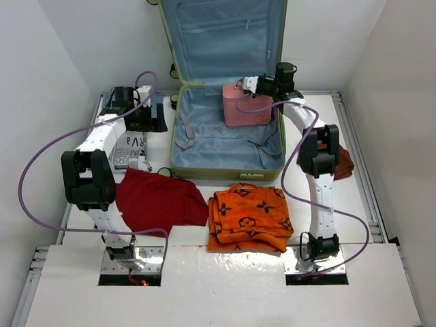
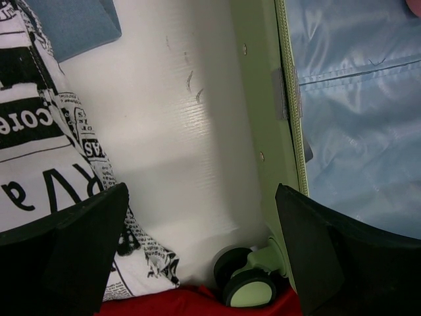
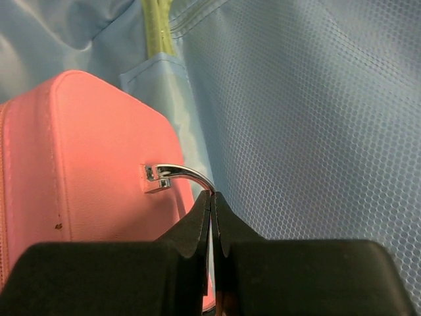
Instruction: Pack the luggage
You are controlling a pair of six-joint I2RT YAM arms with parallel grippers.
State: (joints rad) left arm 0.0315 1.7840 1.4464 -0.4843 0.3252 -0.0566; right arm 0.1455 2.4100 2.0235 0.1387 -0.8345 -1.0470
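One pink case (image 1: 240,105) is in the suitcase (image 1: 204,146), right tool (image 3: 212,210) pinching its handle (image 3: 181,174), left tool (image 1: 146,121) open; red cloth (image 1: 158,201), orange cloth (image 1: 248,214) unpacked.

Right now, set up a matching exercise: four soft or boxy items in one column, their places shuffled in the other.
1. pink case
2. red cloth
3. orange patterned cloth
4. newsprint-pattern fabric

A. beside the luggage's left wall
B. inside the luggage
C. in front of the luggage, left side
D. in front of the luggage, right side

Pairs: 1-B, 2-C, 3-D, 4-A
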